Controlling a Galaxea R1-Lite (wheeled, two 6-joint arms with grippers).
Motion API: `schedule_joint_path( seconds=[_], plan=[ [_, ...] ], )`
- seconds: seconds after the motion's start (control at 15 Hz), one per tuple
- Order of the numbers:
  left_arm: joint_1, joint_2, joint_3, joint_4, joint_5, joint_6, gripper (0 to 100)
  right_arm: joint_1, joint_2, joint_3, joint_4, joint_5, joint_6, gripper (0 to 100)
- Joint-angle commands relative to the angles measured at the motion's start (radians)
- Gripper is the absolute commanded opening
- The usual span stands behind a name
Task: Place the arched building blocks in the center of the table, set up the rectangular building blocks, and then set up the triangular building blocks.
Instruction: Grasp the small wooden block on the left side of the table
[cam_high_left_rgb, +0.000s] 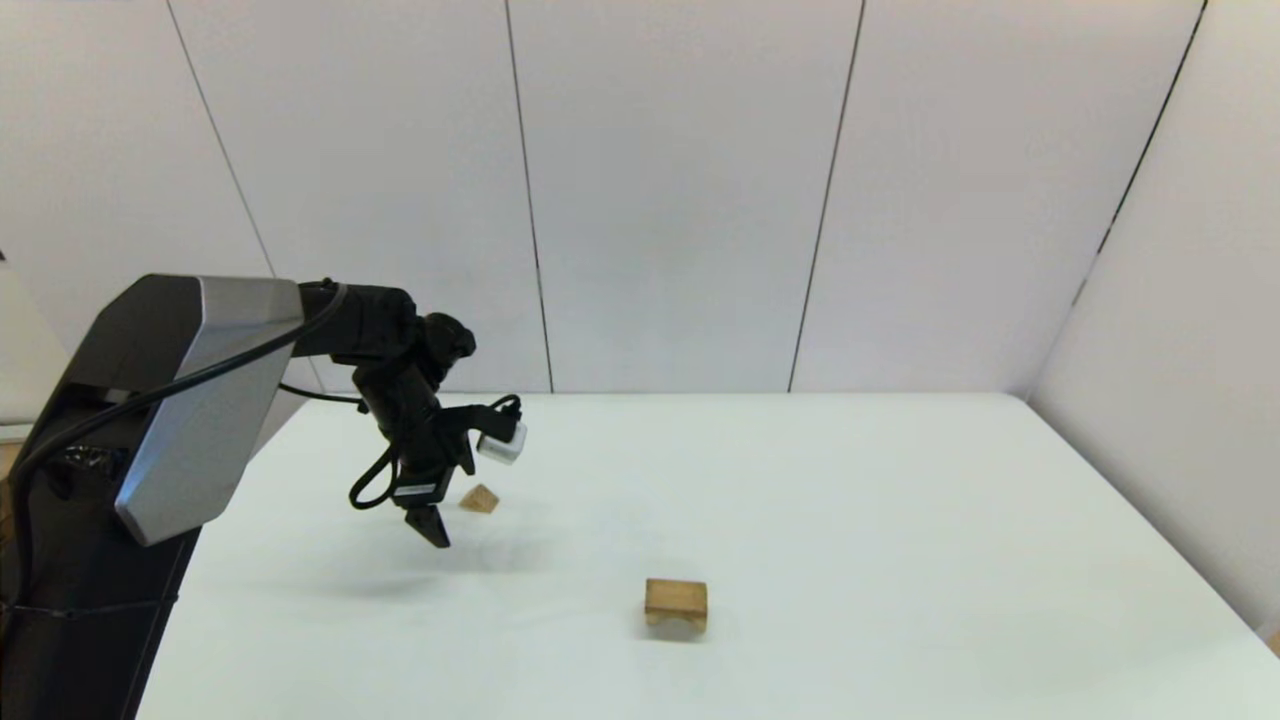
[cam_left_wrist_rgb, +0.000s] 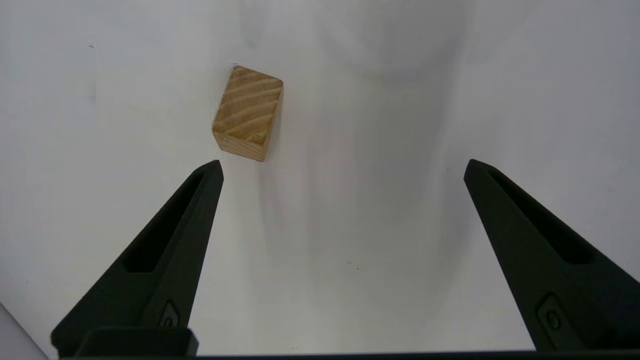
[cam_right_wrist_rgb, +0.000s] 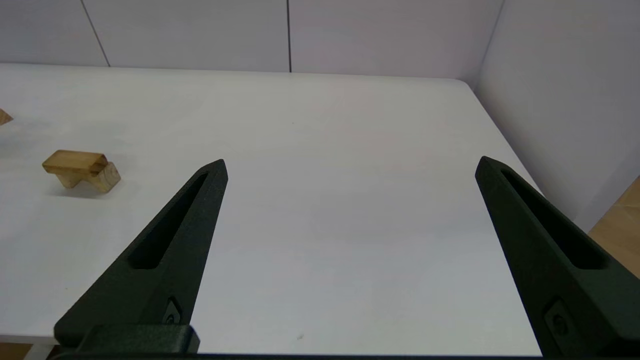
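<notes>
The triangular block (cam_high_left_rgb: 480, 498) lies on the white table (cam_high_left_rgb: 850, 520) at the left. My left gripper (cam_high_left_rgb: 430, 527) hovers just in front of it, open and empty. In the left wrist view the triangular block (cam_left_wrist_rgb: 247, 114) sits just beyond one fingertip (cam_left_wrist_rgb: 212, 172), off the centre line of the left gripper (cam_left_wrist_rgb: 342, 165). The arched block (cam_high_left_rgb: 676, 612) stands near the table's centre with its notch down. A flat tan slab, the rectangular block (cam_right_wrist_rgb: 75, 161), appears to lie across the arched block (cam_right_wrist_rgb: 102, 179). My right gripper (cam_right_wrist_rgb: 350, 162) is open and empty, raised at the table's near right side.
White wall panels (cam_high_left_rgb: 680, 200) close off the back and right of the table. The table's right edge (cam_right_wrist_rgb: 515, 155) drops to a wooden floor (cam_right_wrist_rgb: 617, 225). The left arm's grey housing (cam_high_left_rgb: 190, 400) stands over the table's left edge.
</notes>
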Motion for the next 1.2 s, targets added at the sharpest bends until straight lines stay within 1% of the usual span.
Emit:
schedule_joint_path(
  seconds=[0.07,0.47,1.2],
  plan=[
    [-0.001,0.016,0.0,-0.044,-0.007,0.007,100,0.0,0.0,0.0,0.0,0.001,-0.001,100],
    [0.004,0.059,-0.002,-0.082,-0.004,0.0,100,0.0,0.0,0.0,0.0,0.001,-0.001,100],
    [0.015,0.08,-0.002,-0.085,-0.004,-0.002,100,0.0,0.0,0.0,0.0,0.001,-0.001,100]
  ],
)
